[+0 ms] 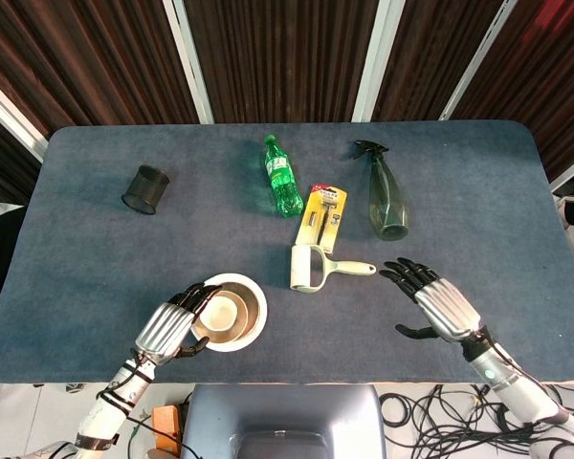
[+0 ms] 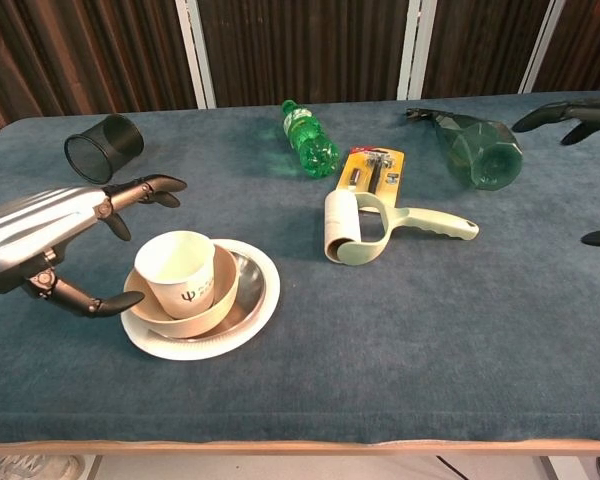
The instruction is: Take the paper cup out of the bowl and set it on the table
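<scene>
- Paper cup (image 2: 182,273): white, dark logo on its side, upright inside a tan bowl (image 2: 158,310). Not yet lifted.
- Tan bowl nests in a metal bowl (image 2: 248,290), which sits on a white plate (image 2: 225,341), near the front-left edge of the blue table (image 2: 400,350).
- Left hand (image 2: 40,225): low over the table just left of the bowl stack, fingers (image 2: 150,186) spread and curved toward the cup, thumb reaching in at the plate's left rim. Holds nothing; chest view shows a gap between fingers and cup.
- Head view: the same left hand (image 1: 165,329) lies against the plate's left edge; whether it touches the rim, cannot tell.
- Right hand (image 1: 441,304): over bare table on the right, well apart from the bowls, fingers splayed, empty. In chest view only its dark fingertips show at the right edge.
- Lint roller (image 2: 360,228): lying flat mid-table, pale green handle pointing right.
- Yellow blister pack (image 2: 372,169): just behind the roller.
- Green soda bottle (image 2: 308,138): on its side toward the far edge.
- Spray bottle (image 2: 472,145): dark green, lying down, far right.
- Black mesh pen cup (image 2: 103,146): tipped on its side, far left.
</scene>
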Tool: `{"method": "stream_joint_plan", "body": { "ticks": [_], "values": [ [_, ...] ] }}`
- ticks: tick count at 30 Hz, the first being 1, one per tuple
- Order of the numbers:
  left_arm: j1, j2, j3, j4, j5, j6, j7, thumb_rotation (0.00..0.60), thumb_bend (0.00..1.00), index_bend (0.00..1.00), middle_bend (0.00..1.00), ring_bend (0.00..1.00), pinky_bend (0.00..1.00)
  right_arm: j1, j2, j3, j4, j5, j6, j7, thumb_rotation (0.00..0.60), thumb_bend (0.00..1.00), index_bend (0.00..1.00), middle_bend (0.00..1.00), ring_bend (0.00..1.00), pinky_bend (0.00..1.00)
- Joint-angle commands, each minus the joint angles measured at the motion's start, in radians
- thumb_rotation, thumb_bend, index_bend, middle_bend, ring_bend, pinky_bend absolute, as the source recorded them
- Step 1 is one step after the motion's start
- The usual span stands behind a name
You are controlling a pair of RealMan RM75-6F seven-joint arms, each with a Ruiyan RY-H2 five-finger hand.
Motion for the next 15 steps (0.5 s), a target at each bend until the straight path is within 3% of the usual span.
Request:
{"method": "stream_joint_plan", "body": {
  "ticks": [1, 7, 15],
  "values": [
    [-0.001, -0.009, 0.001, 0.005, -0.001, -0.005, 0.001, 0.6, 0.3, 0.03, 0.12, 0.09, 0.3, -0.138, 0.068, -0.028, -0.085, 0.059, 0.126, -0.158, 0.6, 0.11, 0.07, 0.0, 0.0, 0.03],
    [-0.005, -0.034, 0.001, 0.014, -0.014, -0.014, 0.04, 0.6, 0.3, 0.04, 0.12, 0.09, 0.3, -0.268, 0.125, -0.059, -0.107, 0.083, 0.247, -0.201, 0.6, 0.11, 0.02, 0.0, 0.0, 0.01],
    [-0.015, -0.095, -0.018, 0.026, -0.043, -0.015, 0.108, 0.6, 0.3, 0.05, 0.12, 0.1, 0.31, -0.31, 0.15, -0.075, -0.081, 0.036, 0.268, -0.142, 0.6, 0.11, 0.01, 0.0, 0.0, 0.01]
  ]
}}
